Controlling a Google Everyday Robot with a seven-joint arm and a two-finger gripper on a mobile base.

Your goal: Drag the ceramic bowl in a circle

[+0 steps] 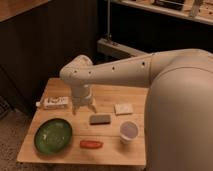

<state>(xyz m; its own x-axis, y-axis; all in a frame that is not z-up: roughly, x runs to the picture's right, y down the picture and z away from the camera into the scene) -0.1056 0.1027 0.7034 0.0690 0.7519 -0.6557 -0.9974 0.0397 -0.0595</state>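
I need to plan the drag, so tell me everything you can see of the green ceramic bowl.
The ceramic bowl is round, wide and shallow, glossy green with a darker rim, and looks glazed. It sits upright and looks empty at the front left corner of the wooden table, beside a red item without touching it. The tool hangs open behind it, apart, holding nothing.

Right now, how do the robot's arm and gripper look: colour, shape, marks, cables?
The arm is cream-white, a smooth, thick, rounded tube with a row of small dark dots along its side. The gripper, above the far side of the wooden table, has the same pale colour and a cylindrical wrist. No cables or lettering show.
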